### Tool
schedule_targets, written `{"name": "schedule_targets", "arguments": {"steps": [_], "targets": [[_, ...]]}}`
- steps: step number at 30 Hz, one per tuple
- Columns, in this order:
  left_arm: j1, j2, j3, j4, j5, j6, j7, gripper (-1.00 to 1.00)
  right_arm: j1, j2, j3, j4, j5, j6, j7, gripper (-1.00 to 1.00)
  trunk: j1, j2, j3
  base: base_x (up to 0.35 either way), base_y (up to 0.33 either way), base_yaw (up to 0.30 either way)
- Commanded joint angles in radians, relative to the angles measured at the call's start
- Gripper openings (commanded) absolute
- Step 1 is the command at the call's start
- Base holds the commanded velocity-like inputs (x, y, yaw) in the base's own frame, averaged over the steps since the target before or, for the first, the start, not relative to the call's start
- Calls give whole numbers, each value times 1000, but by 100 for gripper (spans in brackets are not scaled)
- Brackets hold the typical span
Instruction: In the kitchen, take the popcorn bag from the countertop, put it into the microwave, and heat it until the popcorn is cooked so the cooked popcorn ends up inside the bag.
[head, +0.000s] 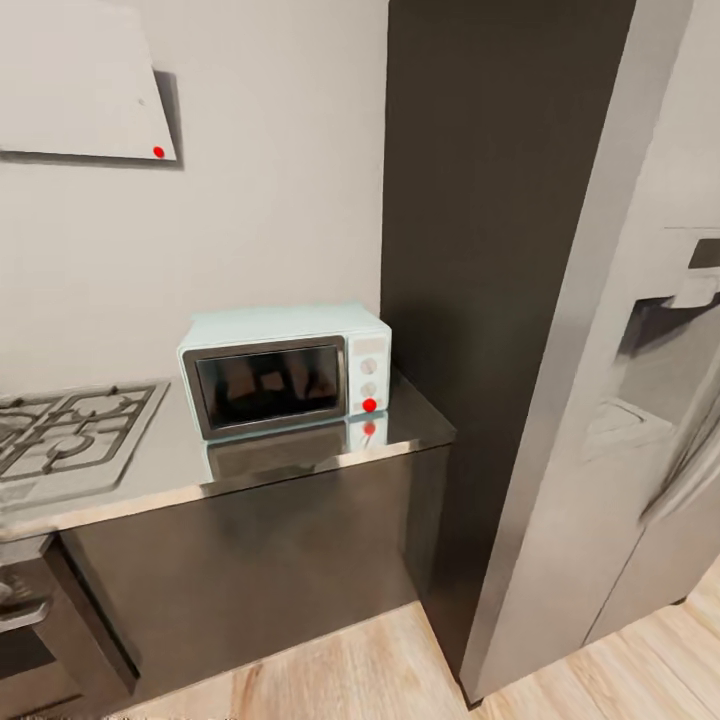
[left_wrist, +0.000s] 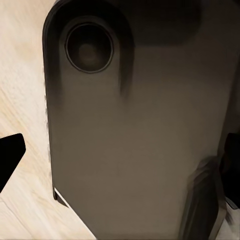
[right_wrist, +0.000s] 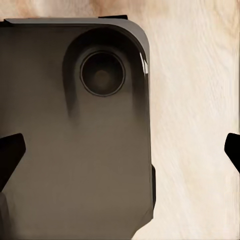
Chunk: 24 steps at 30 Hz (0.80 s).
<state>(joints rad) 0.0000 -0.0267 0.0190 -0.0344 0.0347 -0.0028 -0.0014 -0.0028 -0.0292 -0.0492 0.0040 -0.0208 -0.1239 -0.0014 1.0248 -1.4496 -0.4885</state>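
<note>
Microwave (head: 285, 378), door closed, sits on the bench (head: 160, 470) right of the hob (head: 70, 432), awaiting the bag; both end effectors hang released, empty.

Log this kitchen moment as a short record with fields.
appliance: pale mint-blue boxy microwave, dark glass door shut
support: grey brushed-metal countertop, microwave standing on it
beside microwave: steel gas hob with grey grates
tall unit: grey fridge
floor: pale wood planks
left end effector: open, empty
right end effector: open, empty
</note>
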Motion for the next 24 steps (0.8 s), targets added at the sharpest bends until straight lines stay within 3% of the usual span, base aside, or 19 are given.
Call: {"name": "schedule_targets", "arguments": {"steps": [1,24], "targets": [[0,0,2,-1,4,0,0,100,0,0,-4,1,-2,-4,0,100,0,0,-2,64,-37,264],[0,0,3,-1,2,0,0,100,0,0,-4,1,-2,-5,0,100,0,0,-17,4,-3,264]]}}
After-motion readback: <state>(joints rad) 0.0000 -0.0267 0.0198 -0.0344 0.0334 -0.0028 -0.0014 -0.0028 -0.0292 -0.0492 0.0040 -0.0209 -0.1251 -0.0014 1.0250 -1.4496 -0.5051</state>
